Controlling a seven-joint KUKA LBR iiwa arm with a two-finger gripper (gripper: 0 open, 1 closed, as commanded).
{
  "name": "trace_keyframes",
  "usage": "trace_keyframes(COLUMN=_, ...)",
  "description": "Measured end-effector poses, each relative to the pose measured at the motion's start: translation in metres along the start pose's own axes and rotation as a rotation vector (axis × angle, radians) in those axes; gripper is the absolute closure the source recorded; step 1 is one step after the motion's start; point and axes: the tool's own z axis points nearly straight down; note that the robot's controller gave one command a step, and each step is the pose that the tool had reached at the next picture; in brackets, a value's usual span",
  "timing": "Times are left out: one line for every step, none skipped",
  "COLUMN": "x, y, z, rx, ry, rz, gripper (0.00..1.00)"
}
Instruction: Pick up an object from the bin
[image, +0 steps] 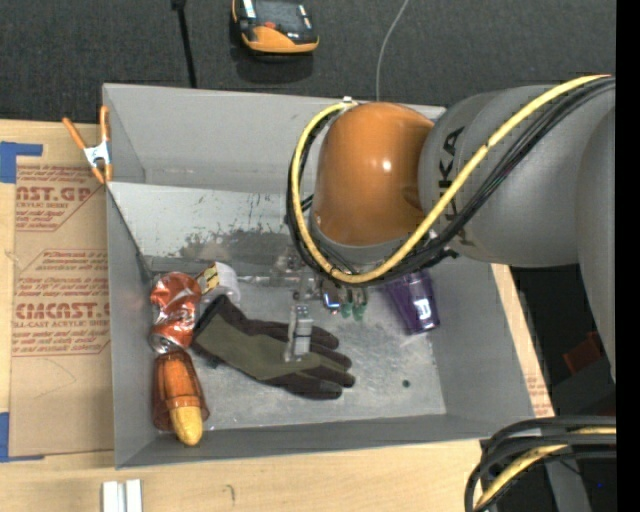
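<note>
Metal end effector (299, 338) hangs over a limp dark glove (250, 345) (soft, fabric-like).

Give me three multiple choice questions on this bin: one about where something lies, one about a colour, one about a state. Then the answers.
1. Where in the bin does the purple bottle lie?
A. against the left wall
B. on the right side, beside the arm
C. in the near left corner

2. What colour is the glove in the middle of the floor?
A. black
B. white
C. green

3. What state is the red can on the left in?
A. crushed
B. smooth and undented
C. cut into two halves

Answers: B, as it lies on the right of the floor, just below the arm's orange cover. A, as the glove under the hand is dark all over. A, as its sides are crumpled and folded in.
</note>
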Motion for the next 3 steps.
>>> trace_keyframes(x=-0.002, y=-0.001, z=-0.005, rx=-0.001, ry=-0.008, rz=0.001, gripper=0.0)
trace_keyframes(x=-0.003, y=-0.001, z=0.002, rx=-0.003, ry=-0.017, rz=-0.007, gripper=0.0)
trace_keyframes(x=-0.001, y=-0.014, z=0.074, rx=-0.002, ry=-0.012, rz=0.08, gripper=0.0)
